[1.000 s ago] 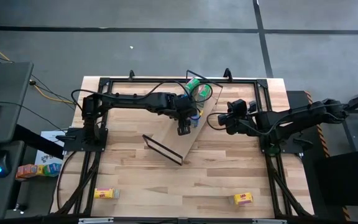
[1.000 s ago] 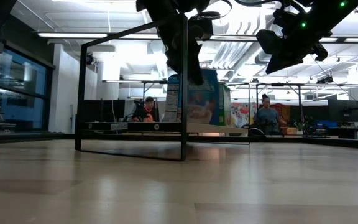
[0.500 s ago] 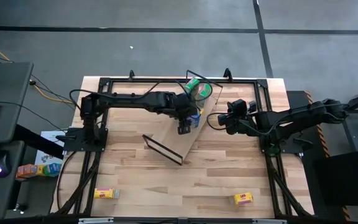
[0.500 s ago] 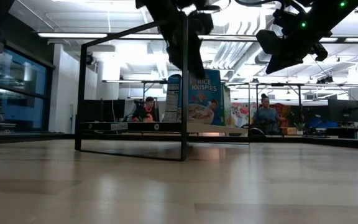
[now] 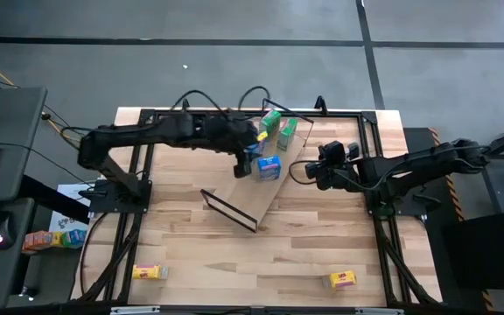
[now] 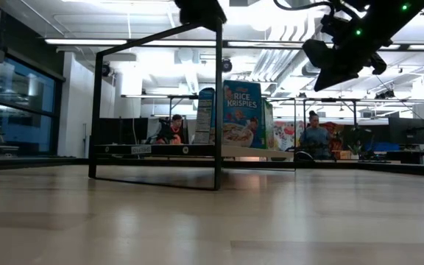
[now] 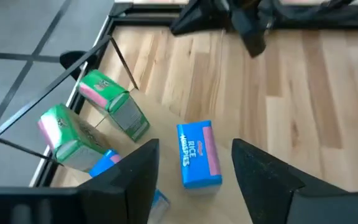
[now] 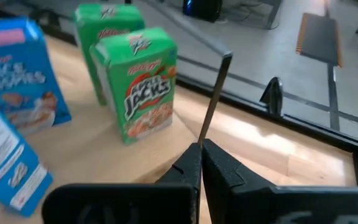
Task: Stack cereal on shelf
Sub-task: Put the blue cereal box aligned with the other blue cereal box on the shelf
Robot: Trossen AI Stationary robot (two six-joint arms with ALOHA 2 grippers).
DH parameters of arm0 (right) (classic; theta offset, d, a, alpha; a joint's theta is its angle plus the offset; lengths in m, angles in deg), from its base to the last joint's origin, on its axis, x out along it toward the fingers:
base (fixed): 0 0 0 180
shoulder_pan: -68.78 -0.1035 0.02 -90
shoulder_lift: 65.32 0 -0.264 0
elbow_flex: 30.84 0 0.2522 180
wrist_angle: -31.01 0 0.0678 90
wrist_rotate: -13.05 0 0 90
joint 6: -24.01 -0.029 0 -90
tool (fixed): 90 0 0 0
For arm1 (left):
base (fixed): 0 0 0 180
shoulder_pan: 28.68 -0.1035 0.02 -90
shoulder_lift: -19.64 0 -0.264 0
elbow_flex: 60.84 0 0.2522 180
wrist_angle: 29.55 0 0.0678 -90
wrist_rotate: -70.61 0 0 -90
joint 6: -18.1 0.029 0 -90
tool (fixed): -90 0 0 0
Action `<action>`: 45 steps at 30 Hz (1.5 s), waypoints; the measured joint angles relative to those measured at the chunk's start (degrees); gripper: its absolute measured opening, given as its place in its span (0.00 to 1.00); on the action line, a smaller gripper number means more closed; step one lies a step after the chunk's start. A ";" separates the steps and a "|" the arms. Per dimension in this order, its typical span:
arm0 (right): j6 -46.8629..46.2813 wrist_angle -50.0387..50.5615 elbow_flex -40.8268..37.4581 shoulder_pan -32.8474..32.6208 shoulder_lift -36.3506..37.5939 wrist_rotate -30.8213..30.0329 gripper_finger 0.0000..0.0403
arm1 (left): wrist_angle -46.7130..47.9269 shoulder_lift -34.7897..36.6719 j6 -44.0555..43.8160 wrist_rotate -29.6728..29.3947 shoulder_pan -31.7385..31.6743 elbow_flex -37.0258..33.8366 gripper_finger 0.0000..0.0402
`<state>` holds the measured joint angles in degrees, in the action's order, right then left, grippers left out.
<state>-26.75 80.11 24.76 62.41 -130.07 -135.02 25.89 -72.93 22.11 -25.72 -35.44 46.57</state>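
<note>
Two green cereal boxes (image 5: 280, 127) and two blue boxes (image 5: 268, 166) are standing upright on the light-wood shelf (image 5: 274, 188) at the desk's (image 5: 191, 254) far middle. The left gripper (image 5: 241, 166) is hovering just left, fingers parted, empty. The right gripper (image 5: 315, 175) is waiting right, fingers closed.

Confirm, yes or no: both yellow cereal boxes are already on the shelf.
No: both yellow boxes lie on the tabletop near its front edge, apart from the shelf.
</note>
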 joint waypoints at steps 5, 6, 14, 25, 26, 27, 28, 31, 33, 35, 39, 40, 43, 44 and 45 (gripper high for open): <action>3.25 0.28 0.00 -0.07 -0.02 5.03 0.00 | -10.87 8.22 -0.83 1.28 0.02 -14.56 0.34; 3.77 0.28 0.00 -0.07 -0.02 6.89 0.00 | -13.60 10.34 -0.82 1.17 0.02 -18.54 0.30; 8.58 -3.14 0.00 -0.11 -0.76 23.63 0.00 | -38.27 28.42 -5.64 2.02 -1.44 -47.32 0.02; 33.03 -30.46 0.00 -1.65 -11.09 47.13 0.00 | -59.42 49.15 -9.76 3.16 0.50 -70.29 0.01; 34.56 -32.18 0.00 -1.46 -11.98 47.39 0.00 | -61.04 49.96 -9.60 3.15 0.49 -71.27 0.01; 35.47 -32.95 0.00 -1.11 -12.60 47.19 0.00 | -61.35 50.79 -9.48 3.10 0.35 -71.96 0.01; 35.73 -33.13 0.00 -0.66 -13.03 46.56 0.00 | -61.20 51.59 -9.48 2.93 0.21 -72.37 0.00; 35.83 -33.30 0.00 1.01 -13.44 45.96 0.00 | -60.99 53.05 -9.42 2.75 0.00 -72.33 0.00; 35.33 -33.79 0.00 2.01 -13.41 44.55 0.00 | -61.39 53.24 -9.09 2.78 0.00 -72.26 0.01; 34.55 -34.21 0.00 2.92 -13.41 43.18 0.00 | -61.24 53.25 -8.48 2.78 0.00 -72.33 0.01; 34.32 -35.63 0.02 4.14 -14.17 44.90 0.00 | -61.25 53.15 -8.26 2.73 0.00 -72.31 0.01; 34.32 -35.88 0.02 4.21 -14.69 45.38 0.00 | -61.25 53.11 -8.26 2.71 0.00 -72.31 0.01; 34.43 -38.10 0.07 4.75 -17.36 46.89 0.00 | -61.28 53.11 -8.18 2.67 0.00 -72.31 0.01; 34.68 -38.80 0.07 5.06 -18.27 47.49 0.00 | -61.31 53.12 -7.79 2.65 0.00 -72.31 0.01; 34.76 -39.08 0.07 5.38 -18.99 47.85 0.00 | -61.26 53.11 -7.36 2.67 0.00 -72.31 0.01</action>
<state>8.00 41.03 24.83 67.79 -149.06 -87.16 -35.37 -19.82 14.75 -23.05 -35.44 -25.74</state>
